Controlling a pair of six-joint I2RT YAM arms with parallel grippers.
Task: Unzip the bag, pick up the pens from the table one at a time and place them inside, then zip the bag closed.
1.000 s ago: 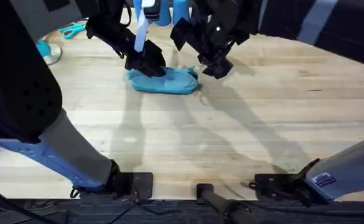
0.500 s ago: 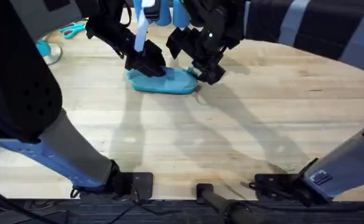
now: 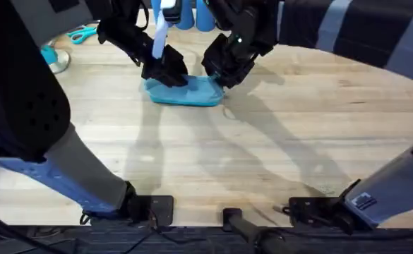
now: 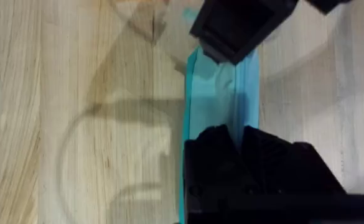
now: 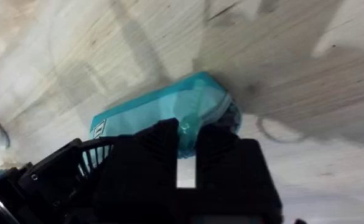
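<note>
Near edge of the table (image 3: 213,169) is bare light plank wood, grain running sideways, arm shadows across it. Mid-table lies the bag (image 3: 186,92), a light blue fabric pouch, flat on the wood. Left gripper (image 3: 169,73) sits on its left end; in the left wrist view its fingers (image 4: 214,146) are pressed together, pinching the pouch fabric at that end. Right gripper (image 3: 219,73) is down at the right end; in the right wrist view its fingers straddle the bag's top with a narrow gap, blue cloth between them; whether they are actually clamped on the pull cannot be told.

Judgement: the pouch looks soft, light and floppy, so it would slide or bunch if pulled one-handed; best held at one end while the zipper pull is taken at the other.

Beyond it are blue cups (image 3: 205,15), and teal-handled scissors (image 3: 83,33) lie far left.
</note>
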